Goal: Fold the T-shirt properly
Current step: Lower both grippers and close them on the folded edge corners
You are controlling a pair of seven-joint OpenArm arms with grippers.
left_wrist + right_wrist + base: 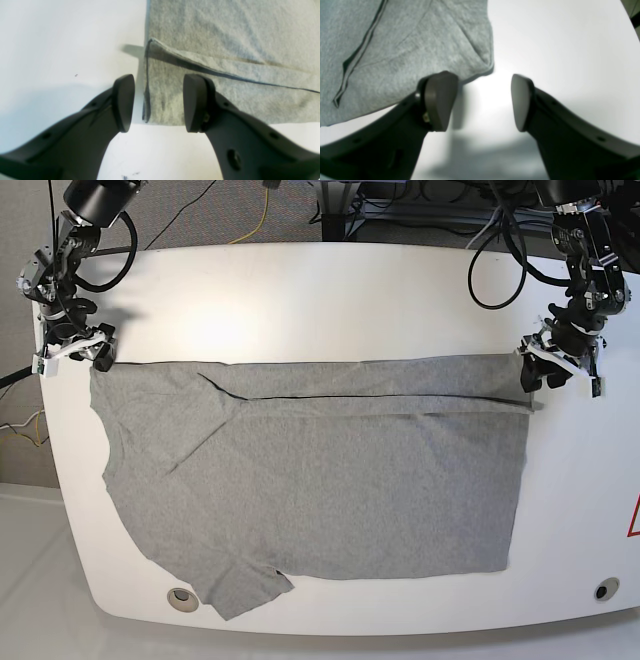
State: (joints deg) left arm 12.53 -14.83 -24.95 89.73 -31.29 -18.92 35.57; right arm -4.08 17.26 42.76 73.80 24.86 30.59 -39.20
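Grey knit: one T-shirt (320, 480), plain heather grey, no print and no writing readable on it.
Place of the T-shirt: spread flat across the middle of the base view, reaching from the left edge of the white surface (330, 300) to well short of the right edge.
Fold count: one long strip along the upper edge is turned over onto the body, its dark hem line running left to right in the base view.
Sleeves seen: one, at the lower left of the base view, pointing toward the bottom edge of the surface.
Pincers: two. The left pincer (158, 102) stands with its jaws apart and nothing between them but air, above the corner of the fabric at the right end of the folded strip. The right pincer (485, 101) also stands with its jaws apart and empty, one finger over the cloth's corner and the other over bare surface, at the upper left of the base view.
Surface: one, white with rounded corners.
Holes in the surface: two round ones, lower left (181, 598) and lower right (602, 589) of the base view.
Markings: one red triangle (633, 520) cut off at the right edge of the base view; its content cannot be read.
Cables: several dark ones (500, 250) looping at the top of the base view, too tangled to count.
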